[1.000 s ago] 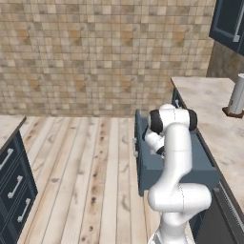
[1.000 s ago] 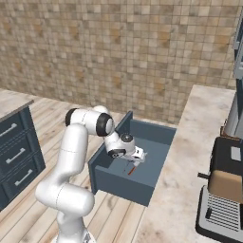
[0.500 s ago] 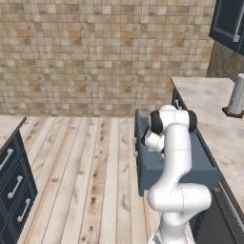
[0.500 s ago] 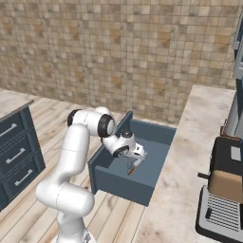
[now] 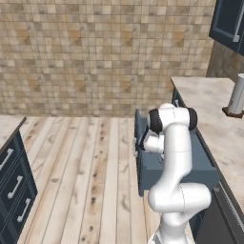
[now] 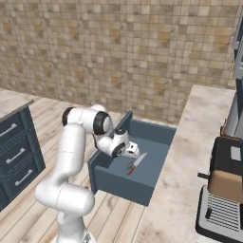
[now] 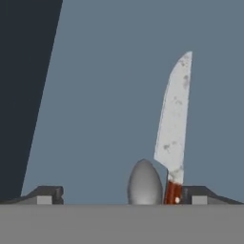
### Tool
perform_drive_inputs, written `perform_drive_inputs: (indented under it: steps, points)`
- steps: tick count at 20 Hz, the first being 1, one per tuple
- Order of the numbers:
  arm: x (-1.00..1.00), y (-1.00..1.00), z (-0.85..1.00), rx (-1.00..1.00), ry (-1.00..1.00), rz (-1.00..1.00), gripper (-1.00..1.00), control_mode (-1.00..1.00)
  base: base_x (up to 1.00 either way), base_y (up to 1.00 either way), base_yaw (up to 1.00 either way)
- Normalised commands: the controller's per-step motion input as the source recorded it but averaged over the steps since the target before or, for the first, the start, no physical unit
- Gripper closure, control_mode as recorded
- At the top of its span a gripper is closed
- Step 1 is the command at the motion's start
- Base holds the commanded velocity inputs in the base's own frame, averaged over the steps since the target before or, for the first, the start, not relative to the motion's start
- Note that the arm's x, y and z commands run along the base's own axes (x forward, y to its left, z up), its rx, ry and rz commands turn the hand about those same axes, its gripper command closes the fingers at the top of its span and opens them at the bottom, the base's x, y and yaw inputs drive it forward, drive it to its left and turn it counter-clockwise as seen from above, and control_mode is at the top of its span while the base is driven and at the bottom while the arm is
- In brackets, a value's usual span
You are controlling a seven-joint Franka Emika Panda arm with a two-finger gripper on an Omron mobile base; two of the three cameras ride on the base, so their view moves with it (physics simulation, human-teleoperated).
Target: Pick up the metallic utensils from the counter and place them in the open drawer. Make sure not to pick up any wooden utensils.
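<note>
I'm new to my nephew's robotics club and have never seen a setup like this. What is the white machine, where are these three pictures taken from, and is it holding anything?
The white machine is a robot arm with a two-finger gripper at its end, in a simulated kitchen. Two pictures come from cameras on its base, looking forward from behind on its left and right. The third comes from a camera on the hand, looking along the fingers. The arm reaches into an open blue drawer beside a stone counter. Inside lies a small knife with a silver blade and reddish handle, next to a rounded grey metal object. The fingers are spread wide, so the knife appears released, not held.
</note>
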Motion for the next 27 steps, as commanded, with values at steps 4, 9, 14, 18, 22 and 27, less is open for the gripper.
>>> perform_drive_inputs:
  steps: [4, 9, 14, 18, 22, 27]
  points:
    - [-0.80, 0.00, 1.00, 0.00, -0.18, 0.00, -1.00, -1.00, 0.00, 0.00, 0.00]
    - [-0.82, 0.00, 1.00, 0.00, -0.29, 0.00, -1.00, -1.00, 0.00, 0.00, 0.00]
    - [-0.95, 0.00, 1.00, 0.00, -0.38, 0.00, -1.00, -1.00, 0.00, 0.00, 0.00]
    - [-1.00, 0.00, 1.00, 0.00, -0.41, 0.00, -1.00, -1.00, 0.00, 0.00, 0.00]
    - [-1.00, 0.00, 1.00, 0.00, -0.46, 0.00, -1.00, -1.00, 0.00, 0.00, 0.00]
    - [-1.00, 0.00, 1.00, 0.00, -0.52, 0.04, -1.00, -1.00, 0.00, 0.00, 0.00]
